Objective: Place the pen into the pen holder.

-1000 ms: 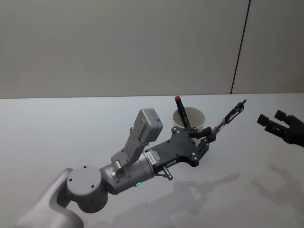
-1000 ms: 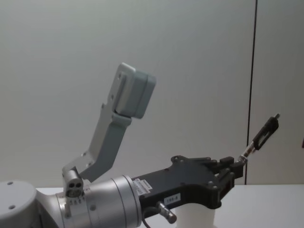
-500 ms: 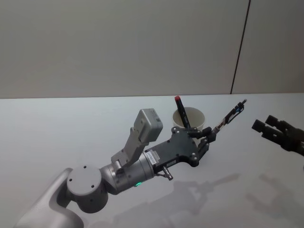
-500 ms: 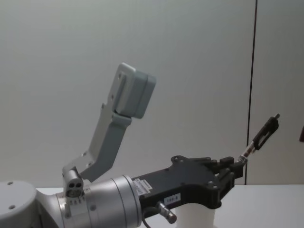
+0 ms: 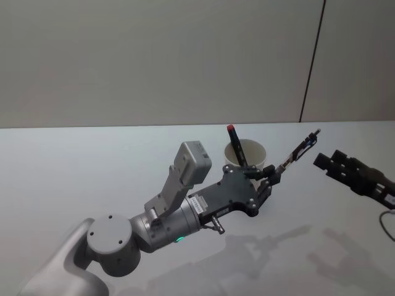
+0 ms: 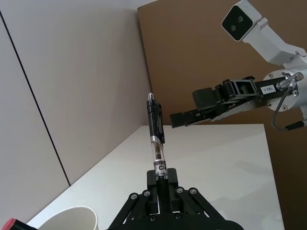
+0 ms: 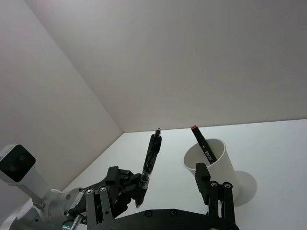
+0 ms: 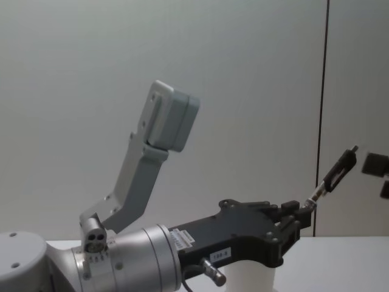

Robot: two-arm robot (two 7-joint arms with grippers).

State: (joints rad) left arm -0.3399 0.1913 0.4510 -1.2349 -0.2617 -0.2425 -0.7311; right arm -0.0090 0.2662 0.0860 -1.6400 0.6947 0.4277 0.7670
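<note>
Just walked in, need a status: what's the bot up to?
The left gripper is shut on a pen, holding it out at a slant beside the white paper cup, which already holds a red-capped marker. The right gripper, open, is closing in on the pen's free end, apparently for a handover.

This looks like a robot test lab or a bare staging room rather than a lived-in place. A plain, smooth white tabletop (image 5: 92, 160) runs up to a blank, pale grey panelled wall (image 5: 154, 61), split by one thin dark vertical seam (image 5: 311, 61). In the left wrist view, a flat brown board (image 6: 201, 52) stands behind the white table as a backdrop.
</note>
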